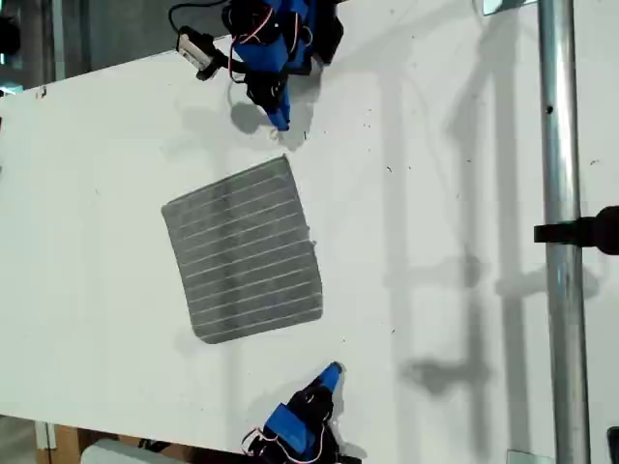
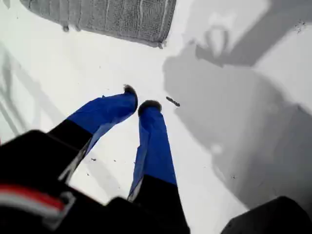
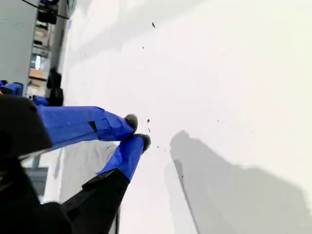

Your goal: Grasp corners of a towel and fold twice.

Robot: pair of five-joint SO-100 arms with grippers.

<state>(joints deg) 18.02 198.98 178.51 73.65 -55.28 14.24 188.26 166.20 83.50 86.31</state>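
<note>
In the exterior view the towel (image 1: 247, 251) lies flat and slightly skewed on the white counter (image 1: 97, 242), both hands clear of it: my first hand (image 1: 280, 121) points at the towel's far corner (image 1: 285, 159), and my second hand (image 1: 334, 369) sits just past the towel's near edge. The first wrist view alone shows that first hand (image 2: 139, 100) narrow, its tips almost meeting, holding nothing, with a towel corner (image 2: 161, 43) near but apart. The second wrist view shows no towel, only bare counter beyond my second hand (image 3: 138, 131), likewise narrow and holding nothing.
</note>
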